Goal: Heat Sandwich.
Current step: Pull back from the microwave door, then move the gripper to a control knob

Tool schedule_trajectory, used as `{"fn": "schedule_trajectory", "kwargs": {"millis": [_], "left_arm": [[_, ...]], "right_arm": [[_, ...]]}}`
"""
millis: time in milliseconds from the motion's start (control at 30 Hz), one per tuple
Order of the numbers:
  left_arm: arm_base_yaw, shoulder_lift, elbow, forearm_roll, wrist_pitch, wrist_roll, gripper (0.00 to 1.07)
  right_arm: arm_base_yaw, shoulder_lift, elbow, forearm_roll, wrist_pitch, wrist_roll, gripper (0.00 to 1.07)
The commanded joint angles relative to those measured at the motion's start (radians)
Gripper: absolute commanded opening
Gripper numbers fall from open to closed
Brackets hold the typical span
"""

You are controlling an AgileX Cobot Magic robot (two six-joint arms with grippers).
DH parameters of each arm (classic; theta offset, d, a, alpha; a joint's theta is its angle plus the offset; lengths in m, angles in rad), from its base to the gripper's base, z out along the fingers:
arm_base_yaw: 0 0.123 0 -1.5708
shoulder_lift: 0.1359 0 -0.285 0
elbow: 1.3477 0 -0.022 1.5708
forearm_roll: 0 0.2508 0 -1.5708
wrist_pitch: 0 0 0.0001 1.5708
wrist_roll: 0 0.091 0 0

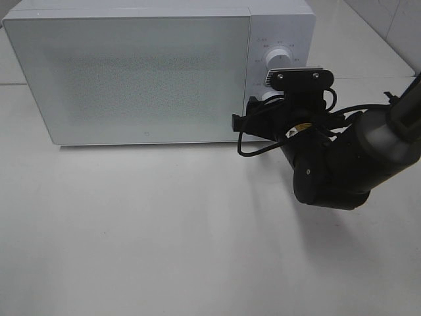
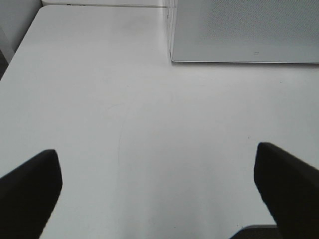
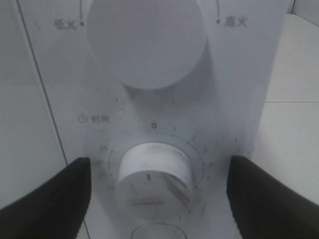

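Your left gripper (image 2: 157,164) hangs over bare table (image 2: 149,99) at the near left, jaws spread wide with nothing between them. It is well apart from the controls, so it has no part in the coming move.

The microwave (image 1: 131,72) stands at the far side with its door (image 1: 125,66) shut. You cannot see the sandwich in any view. The frosted door shows nothing through it, so the sandwich is most likely inside already, though you cannot confirm that.

Right of the door is the control panel (image 1: 283,33), carrying the power knob (image 3: 147,40) with the timer knob (image 3: 154,174) below it. Your right arm (image 1: 342,164) comes in from the near right, and its right gripper (image 3: 159,162) faces the panel head-on.

This is the relation that matters: the timer knob sits squarely between the two fingers (image 3: 60,191), one on each side. There is a visible gap at each flank, so the jaws are open and not yet on the knob. The knob's axis points straight out of the panel toward the near side, in line with your wrist. A close and a roll of the wrist should therefore turn it.

The red mark on the knob seems to sit about under the zero (image 3: 153,125), so the time looks unset.
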Motion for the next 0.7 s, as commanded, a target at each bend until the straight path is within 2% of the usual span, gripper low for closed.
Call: {"fn": "schedule_trajectory", "kwargs": {"millis": [33, 67, 100, 133, 167, 200, 233, 300, 333, 433, 700], "left_arm": [[0.003, -0.026, 0.002, 0.001, -0.011, -0.008, 1.0], [0.003, -0.026, 0.002, 0.001, -0.011, -0.008, 1.0], [0.003, -0.026, 0.002, 0.001, -0.011, -0.008, 1.0], [0.003, -0.026, 0.002, 0.001, -0.011, -0.008, 1.0], [0.003, -0.026, 0.002, 0.001, -0.011, -0.008, 1.0], [0.003, -0.026, 0.002, 0.001, -0.011, -0.008, 1.0], [0.003, -0.026, 0.002, 0.001, -0.011, -0.008, 1.0], [0.003, -0.026, 0.002, 0.001, -0.011, -0.008, 1.0], [0.003, -0.026, 0.002, 0.001, -0.011, -0.008, 1.0], [0.003, -0.026, 0.002, 0.001, -0.011, -0.008, 1.0], [0.003, -0.026, 0.002, 0.001, -0.011, -0.008, 1.0]], "right_arm": [[-0.005, 0.001, -0.008, -0.012, 0.003, 0.012, 0.63], [-0.005, 0.001, -0.008, -0.012, 0.006, 0.012, 0.58], [-0.005, 0.001, -0.008, -0.012, 0.006, 0.012, 0.58], [-0.005, 0.001, -0.008, -0.011, 0.009, 0.012, 0.51], [-0.005, 0.001, -0.008, -0.011, 0.013, 0.012, 0.38], [-0.005, 0.001, -0.008, -0.011, 0.014, 0.012, 0.32], [-0.005, 0.001, -0.008, -0.011, 0.014, 0.012, 0.32], [-0.005, 0.001, -0.008, -0.011, 0.014, 0.012, 0.13], [-0.005, 0.001, -0.008, -0.011, 0.014, 0.012, 0.09], [-0.005, 0.001, -0.008, -0.011, 0.015, 0.013, 0.07], [-0.005, 0.001, -0.008, -0.011, 0.015, 0.015, 0.1]]}}
